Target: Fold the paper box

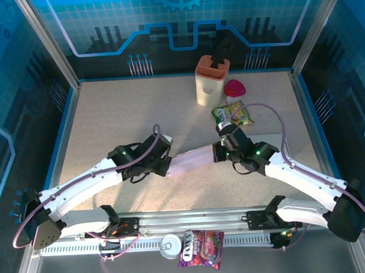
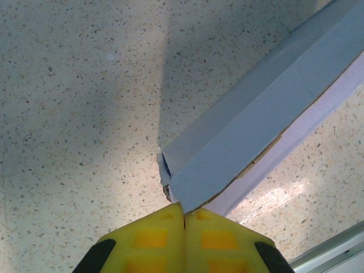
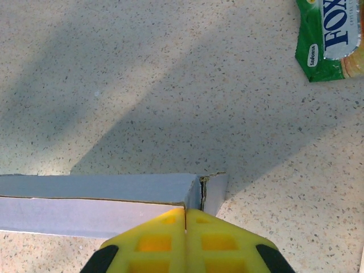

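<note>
The paper box (image 1: pixel 193 158) is a long, pale lilac-grey strip of card, partly folded, stretched between my two grippers at the table's middle front. My left gripper (image 1: pixel 168 165) is at its left end. In the left wrist view the yellow fingers (image 2: pixel 151 239) are shut, and a corner of the box (image 2: pixel 256 125) is pinched in the seam of the left gripper (image 2: pixel 183 213). My right gripper (image 1: pixel 219 152) is at the right end. Its jaws (image 3: pixel 185 211) are shut on the edge of the box (image 3: pixel 96 196), beside a small upright end flap (image 3: pixel 214 190).
A beige holder with an orange top (image 1: pixel 212 80) and a red-pink object (image 1: pixel 234 88) stand at the back. A green snack bag (image 1: pixel 233 114) (image 3: pixel 333 34) lies just beyond the right gripper. A tin can (image 1: pixel 170 246) and a purple candy bag (image 1: pixel 202 248) lie in front of the base rail.
</note>
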Robot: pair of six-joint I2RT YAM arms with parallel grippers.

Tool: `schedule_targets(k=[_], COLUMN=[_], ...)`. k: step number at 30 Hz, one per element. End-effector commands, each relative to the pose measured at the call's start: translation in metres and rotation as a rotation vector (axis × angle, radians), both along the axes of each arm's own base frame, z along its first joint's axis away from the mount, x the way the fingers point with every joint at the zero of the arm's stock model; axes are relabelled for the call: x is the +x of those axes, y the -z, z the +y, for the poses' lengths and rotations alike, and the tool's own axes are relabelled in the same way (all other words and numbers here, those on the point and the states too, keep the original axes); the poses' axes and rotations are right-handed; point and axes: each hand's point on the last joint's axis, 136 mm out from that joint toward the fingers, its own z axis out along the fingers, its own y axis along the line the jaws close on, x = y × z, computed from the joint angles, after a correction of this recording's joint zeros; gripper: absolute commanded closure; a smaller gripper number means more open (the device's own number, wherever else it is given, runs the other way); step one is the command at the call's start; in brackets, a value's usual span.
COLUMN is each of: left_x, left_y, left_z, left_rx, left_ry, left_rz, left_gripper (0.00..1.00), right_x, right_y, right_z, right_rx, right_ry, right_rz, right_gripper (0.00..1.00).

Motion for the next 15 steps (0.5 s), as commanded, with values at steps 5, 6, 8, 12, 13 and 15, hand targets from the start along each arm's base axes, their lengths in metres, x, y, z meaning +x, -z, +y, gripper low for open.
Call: schedule_targets(k=[5, 6, 8, 12, 13, 15], left_x=[0.0023, 0.0033, 0.0044, 0.0084, 0.0087, 0.01], left_y=[-0.0089, -0.0092, -0.011, -0.0129, -0.0137, -0.0155], left_z=[-0.0178, -0.0188, -0.0206, -0.0202, -0.0222, -0.024], left_rx=[-0.108, -0.118, -0.136, -0.167, -0.179, -0.201], left_ry=[-0.101, -0.111, -0.132, -0.194, -0.195, -0.212], left_rz=[0.052, 0.051, 0.045, 0.032, 0.033, 0.032], left_gripper=[1.0, 1.0, 1.0, 1.0, 1.0, 1.0], right_x=[-0.002, -0.0015, -0.0017, -0.0017, -0.002, -0.0016], right_y=[-0.0076, -0.0076, -0.0067, -0.0048, -0.0042, -0.0041], right_z=[0.0127, 0.0131, 0.0148, 0.0179, 0.0183, 0.0189], right_rx=[0.04, 0.041, 0.048, 0.055, 0.055, 0.055], right_ry=[-0.017, -0.014, -0.012, -0.012, -0.013, -0.012], right_rz=[0.017, 0.019, 0.023, 0.034, 0.036, 0.039], right_gripper=[1.0, 1.0, 1.0, 1.0, 1.0, 1.0])
